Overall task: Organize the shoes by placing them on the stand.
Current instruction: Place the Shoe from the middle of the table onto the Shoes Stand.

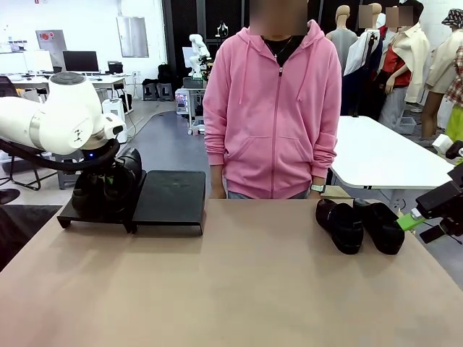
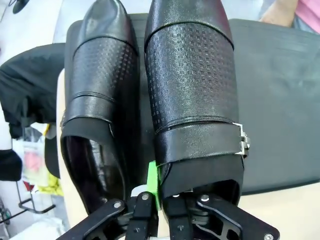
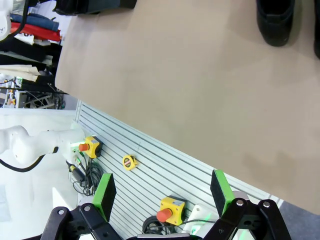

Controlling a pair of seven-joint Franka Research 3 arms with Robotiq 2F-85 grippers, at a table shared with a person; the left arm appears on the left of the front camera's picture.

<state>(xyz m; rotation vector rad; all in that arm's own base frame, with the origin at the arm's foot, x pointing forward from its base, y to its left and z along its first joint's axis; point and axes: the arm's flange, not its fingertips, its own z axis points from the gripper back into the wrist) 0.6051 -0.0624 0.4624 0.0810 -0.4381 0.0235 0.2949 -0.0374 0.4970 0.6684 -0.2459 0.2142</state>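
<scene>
The left gripper [image 2: 169,194] is pressed together on the collar at the heel end of a buckled shoe [image 2: 192,85], at the bottom of the left wrist frame. One green pad [image 2: 152,182] sits outside the leather and the other finger is inside the opening. That shoe lies with its toe toward the top of the frame on the stand [image 2: 280,100]. A second shoe [image 2: 100,90] lies just beside it on the frame's left, parallel to it.

In the front view this pair sits on the left half of the stand, under the white left arm [image 1: 51,119] at the left of the frame.

The right gripper [image 3: 162,192] is spread wide, its two green pads well apart. It hangs by the edge of the desk [image 1: 231,289] at the right of the front frame. Near it, on the desk, a third shoe [image 1: 340,225] and a fourth shoe [image 1: 382,225] lie side by side. A person [image 1: 271,108] in a pink hoodie stands at the far side, in the centre of the frame
</scene>
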